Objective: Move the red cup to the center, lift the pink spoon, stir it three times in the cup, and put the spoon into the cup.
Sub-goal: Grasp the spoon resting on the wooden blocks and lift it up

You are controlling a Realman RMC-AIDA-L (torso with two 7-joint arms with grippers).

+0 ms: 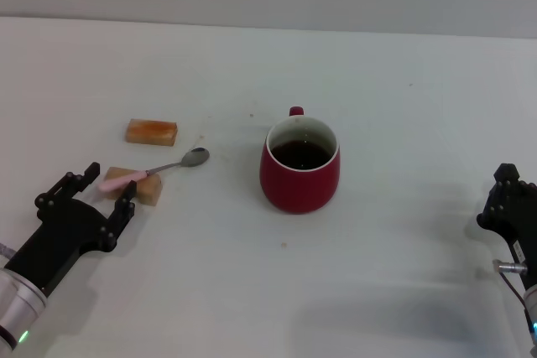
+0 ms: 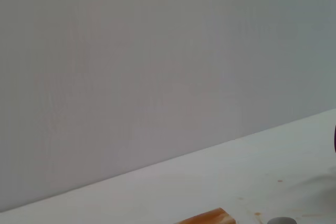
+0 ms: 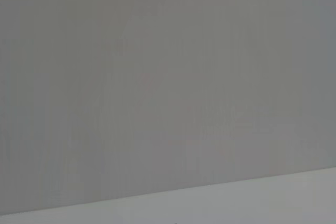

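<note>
The red cup (image 1: 300, 165) stands upright near the middle of the white table, handle toward the far side, dark inside. The pink spoon (image 1: 159, 169) lies to its left, silver bowl toward the cup, pink handle resting on a tan block (image 1: 134, 184). My left gripper (image 1: 107, 194) is open, low on the table at the front left, its fingers on either side of the handle's end, not closed on it. My right gripper (image 1: 510, 194) sits at the right edge, away from the cup.
A second tan block (image 1: 152, 132) lies behind the spoon; its edge shows in the left wrist view (image 2: 210, 217). The table (image 1: 386, 274) stretches wide around the cup. A grey wall rises behind the table's far edge.
</note>
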